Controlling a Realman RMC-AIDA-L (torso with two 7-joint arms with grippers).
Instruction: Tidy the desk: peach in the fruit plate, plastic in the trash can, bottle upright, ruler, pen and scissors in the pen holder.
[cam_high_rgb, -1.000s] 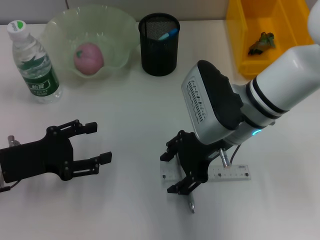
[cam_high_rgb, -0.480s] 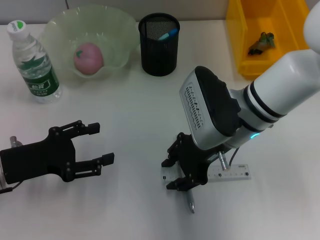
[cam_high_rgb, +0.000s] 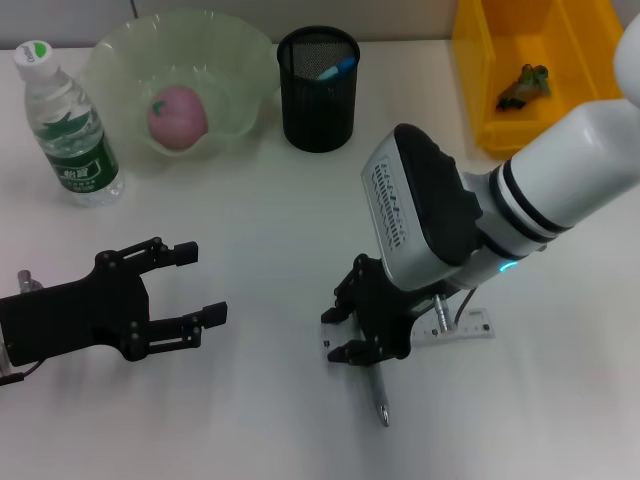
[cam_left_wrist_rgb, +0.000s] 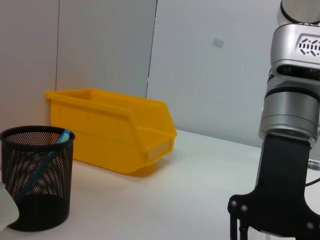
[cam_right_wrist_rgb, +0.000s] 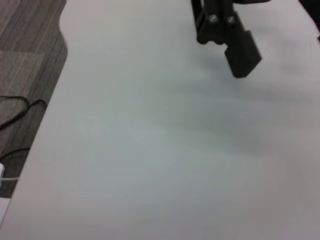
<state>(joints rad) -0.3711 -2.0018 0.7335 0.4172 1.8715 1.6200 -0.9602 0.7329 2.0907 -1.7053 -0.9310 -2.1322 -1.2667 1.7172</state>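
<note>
My right gripper is low over the table's middle, shut on the left end of the clear ruler. A thin metal tip pokes out below it; it belongs to a silver pen. The black mesh pen holder holds a blue pen. The peach lies in the green fruit plate. The bottle stands upright at far left. Crumpled plastic lies in the yellow bin. My left gripper rests open at front left.
The left wrist view shows the pen holder, the yellow bin and my right arm. In the right wrist view a left gripper's finger hangs over bare white table, whose edge drops to carpet.
The right gripper's fingers have drawn together onto the ruler's left end. The ruler's far end has swung slightly toward the back. The left arm has barely moved.
</note>
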